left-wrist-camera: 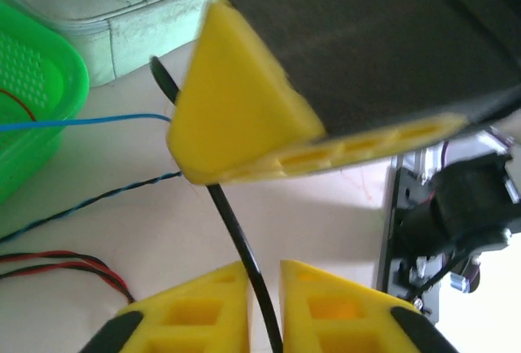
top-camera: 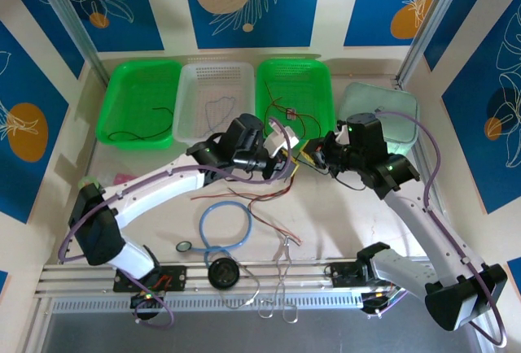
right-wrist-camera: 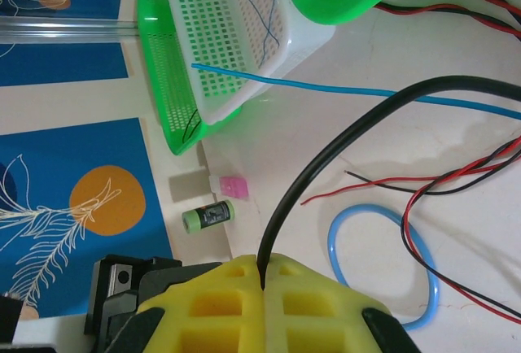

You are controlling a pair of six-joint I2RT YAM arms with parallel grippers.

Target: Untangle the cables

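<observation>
A thick black cable (left-wrist-camera: 236, 235) runs between the yellow fingertips of my left gripper (left-wrist-camera: 264, 268), which is closing on it. My right gripper (right-wrist-camera: 263, 262) is shut on the same kind of black cable (right-wrist-camera: 326, 158), which arcs up and away to the right. In the top view, the left gripper (top-camera: 285, 162) and right gripper (top-camera: 313, 158) nearly meet in front of the right green basket. The right gripper's yellow finger (left-wrist-camera: 236, 117) looms close above the left one. Thin red and black wires (top-camera: 260, 198) trail over the table, with a thin blue wire (right-wrist-camera: 326, 89) beside them.
A green basket (top-camera: 138, 101), a white basket (top-camera: 213, 101), a second green basket (top-camera: 293, 97) and a pale green box (top-camera: 383, 109) line the back. A light-blue tube loop (top-camera: 225, 224) lies at front centre by a black round object (top-camera: 222, 272). A green battery (right-wrist-camera: 208, 215) is by the wall.
</observation>
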